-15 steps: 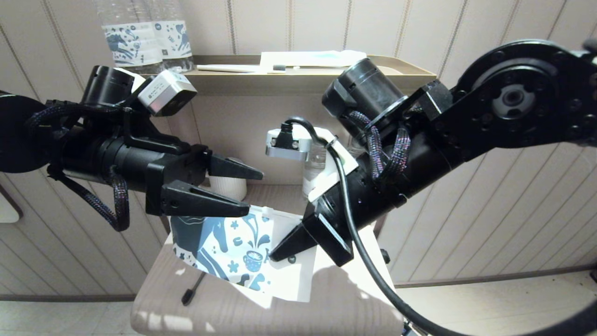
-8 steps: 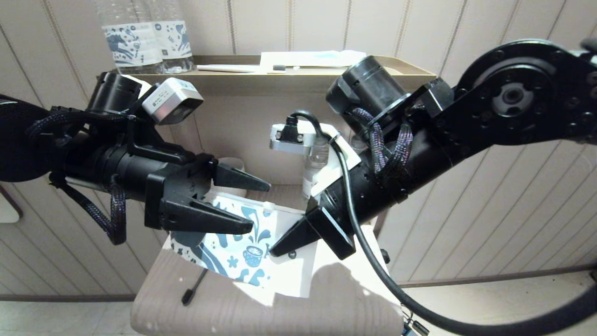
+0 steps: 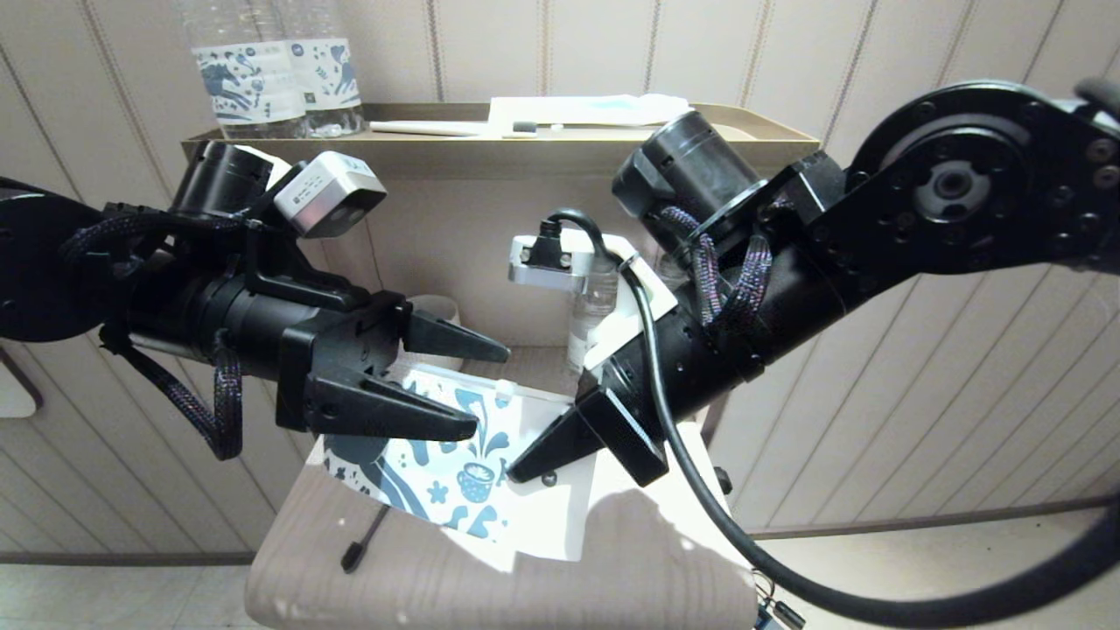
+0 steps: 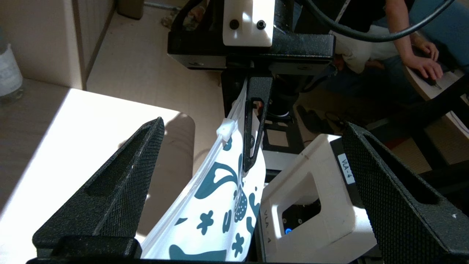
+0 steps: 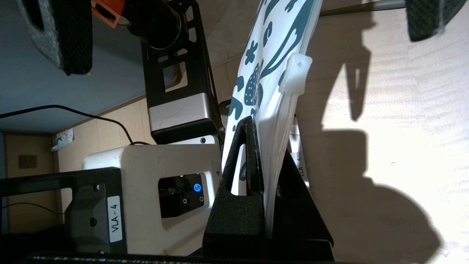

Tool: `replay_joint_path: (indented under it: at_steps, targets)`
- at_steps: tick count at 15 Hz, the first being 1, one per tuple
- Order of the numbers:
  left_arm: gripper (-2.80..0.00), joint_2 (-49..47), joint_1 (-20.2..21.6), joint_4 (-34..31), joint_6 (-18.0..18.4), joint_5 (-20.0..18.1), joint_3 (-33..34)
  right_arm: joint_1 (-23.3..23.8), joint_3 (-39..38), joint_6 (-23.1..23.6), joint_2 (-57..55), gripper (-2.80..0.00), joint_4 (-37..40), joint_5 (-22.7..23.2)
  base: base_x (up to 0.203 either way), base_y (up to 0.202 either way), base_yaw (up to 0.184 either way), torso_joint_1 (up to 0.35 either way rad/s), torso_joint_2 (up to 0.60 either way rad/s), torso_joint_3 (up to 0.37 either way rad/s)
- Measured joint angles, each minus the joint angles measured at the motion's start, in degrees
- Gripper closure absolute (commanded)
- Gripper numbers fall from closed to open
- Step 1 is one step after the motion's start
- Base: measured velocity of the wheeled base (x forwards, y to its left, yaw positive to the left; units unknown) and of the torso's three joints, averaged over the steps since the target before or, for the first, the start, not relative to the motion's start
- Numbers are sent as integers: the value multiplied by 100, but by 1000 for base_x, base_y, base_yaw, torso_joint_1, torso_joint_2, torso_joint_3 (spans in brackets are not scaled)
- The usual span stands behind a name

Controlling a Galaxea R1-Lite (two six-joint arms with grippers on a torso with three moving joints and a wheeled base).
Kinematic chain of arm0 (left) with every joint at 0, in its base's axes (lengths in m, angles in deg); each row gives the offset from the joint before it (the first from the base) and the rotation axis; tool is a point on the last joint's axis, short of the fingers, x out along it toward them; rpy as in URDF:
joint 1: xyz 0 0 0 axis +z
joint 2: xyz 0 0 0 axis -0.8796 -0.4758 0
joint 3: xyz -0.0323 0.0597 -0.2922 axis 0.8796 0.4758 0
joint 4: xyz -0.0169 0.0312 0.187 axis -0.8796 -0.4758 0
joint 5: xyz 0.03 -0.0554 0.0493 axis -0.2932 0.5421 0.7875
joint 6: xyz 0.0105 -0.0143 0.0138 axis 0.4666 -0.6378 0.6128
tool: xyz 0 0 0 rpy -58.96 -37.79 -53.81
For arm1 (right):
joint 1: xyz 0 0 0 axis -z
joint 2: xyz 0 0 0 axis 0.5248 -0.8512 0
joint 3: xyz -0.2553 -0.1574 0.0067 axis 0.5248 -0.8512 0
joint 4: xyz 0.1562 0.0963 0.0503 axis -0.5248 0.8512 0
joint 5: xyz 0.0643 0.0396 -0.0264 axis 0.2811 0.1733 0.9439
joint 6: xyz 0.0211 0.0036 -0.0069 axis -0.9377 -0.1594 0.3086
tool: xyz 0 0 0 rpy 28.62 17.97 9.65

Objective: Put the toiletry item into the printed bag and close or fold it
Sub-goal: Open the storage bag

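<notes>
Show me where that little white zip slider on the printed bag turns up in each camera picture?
Head view: zip slider at the printed bag's top edge, centre.
Left wrist view: slider mid-picture.
Right wrist view: slider upper middle.
Shared landmark: the right gripper, shut on the bag.

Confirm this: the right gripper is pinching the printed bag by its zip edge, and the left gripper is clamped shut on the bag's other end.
Not quite. The left gripper is open, its jaws spread wide on either side of the printed bag without gripping it, as the left wrist view shows. The right gripper does pinch the bag by its zip edge.
</notes>
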Motion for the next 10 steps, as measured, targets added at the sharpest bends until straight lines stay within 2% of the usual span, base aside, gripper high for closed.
replay_joint_path:
  at_steps: [8,9,10]
  targets:
    - [-280,-52,-111,9,12,26,40,67,9,0,-15,0,-9,6,0,0,0,0,0,0]
    - [0,-52,-114,14,25,26,40,69,9,-2,-22,0,-23,4,0,0,0,0,0,0]
    - [0,-50,-120,25,69,31,72,69,10,0,-28,0,-30,2,0,0,0,0,0,0]
